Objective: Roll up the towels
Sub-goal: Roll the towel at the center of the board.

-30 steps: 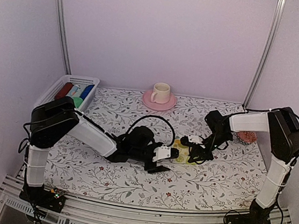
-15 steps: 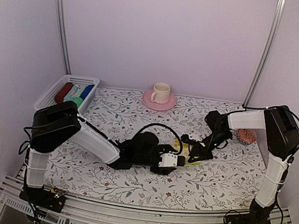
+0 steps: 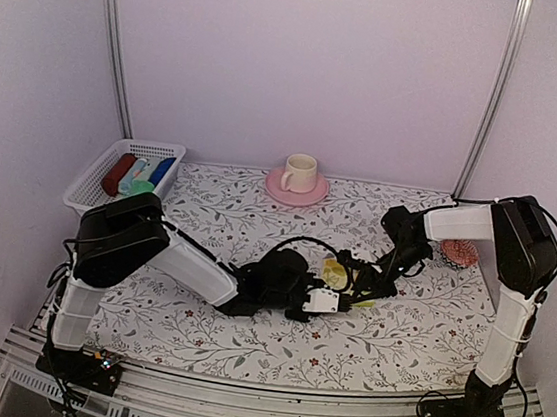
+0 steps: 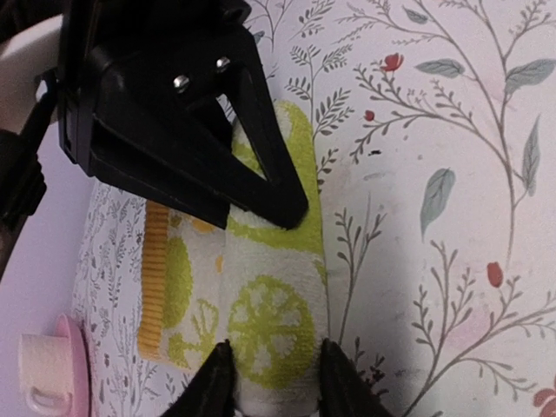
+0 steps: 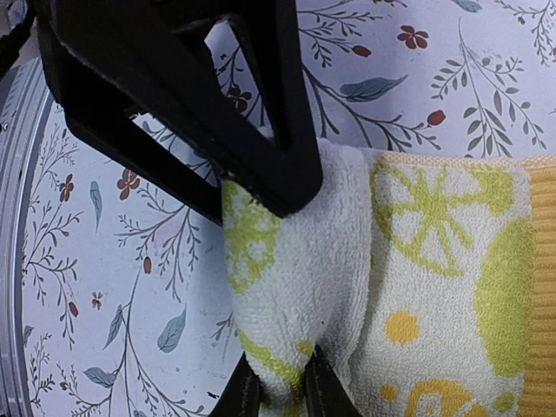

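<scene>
- The yellow towel (image 4: 269, 326) lies near the middle of the table (image 3: 194, 330). One side of it is rolled into a thick roll. The rest is flat, on the side toward the cup (image 3: 300, 171), and it ends in an orange band.
- The left gripper (image 4: 274, 382) pinches one end of the roll, with one fingertip pressed on each side of it.
- The right gripper (image 5: 278, 395) pinches the other end, its fingers close together on a fold of the cloth.
- The two grippers face each other along the roll, and each one has a black finger lying on top of the cloth.
- The green towel (image 3: 141, 189) is in the white basket (image 3: 90, 182) at the far left of the table, beside a red, a pale blue and a deep blue roll.
- The cup stands on a pink saucer (image 3: 283, 189) at the far edge, well apart from the yellow towel.
</scene>
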Robot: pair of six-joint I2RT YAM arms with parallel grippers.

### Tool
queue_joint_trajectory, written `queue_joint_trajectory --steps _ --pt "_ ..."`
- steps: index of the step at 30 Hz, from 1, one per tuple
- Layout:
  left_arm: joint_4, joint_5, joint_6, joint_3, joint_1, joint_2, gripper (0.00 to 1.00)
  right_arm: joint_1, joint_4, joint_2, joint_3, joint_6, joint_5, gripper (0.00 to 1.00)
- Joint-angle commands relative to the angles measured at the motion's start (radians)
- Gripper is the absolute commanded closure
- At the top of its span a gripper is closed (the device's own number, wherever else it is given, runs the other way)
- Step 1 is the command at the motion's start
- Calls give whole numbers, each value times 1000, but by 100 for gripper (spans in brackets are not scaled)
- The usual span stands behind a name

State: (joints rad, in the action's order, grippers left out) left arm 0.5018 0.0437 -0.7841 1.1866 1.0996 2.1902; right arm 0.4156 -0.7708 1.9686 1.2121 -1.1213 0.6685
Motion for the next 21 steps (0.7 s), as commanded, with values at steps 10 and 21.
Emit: queue_joint_trajectory --steps 10,21 --pt "-193 -88 24 68 9 15 96 0 -40 -39 4 -30 -12 70" --pt "-452 -253 290 198 -61 32 98 1 182 -319 -265 -170 -83 50"
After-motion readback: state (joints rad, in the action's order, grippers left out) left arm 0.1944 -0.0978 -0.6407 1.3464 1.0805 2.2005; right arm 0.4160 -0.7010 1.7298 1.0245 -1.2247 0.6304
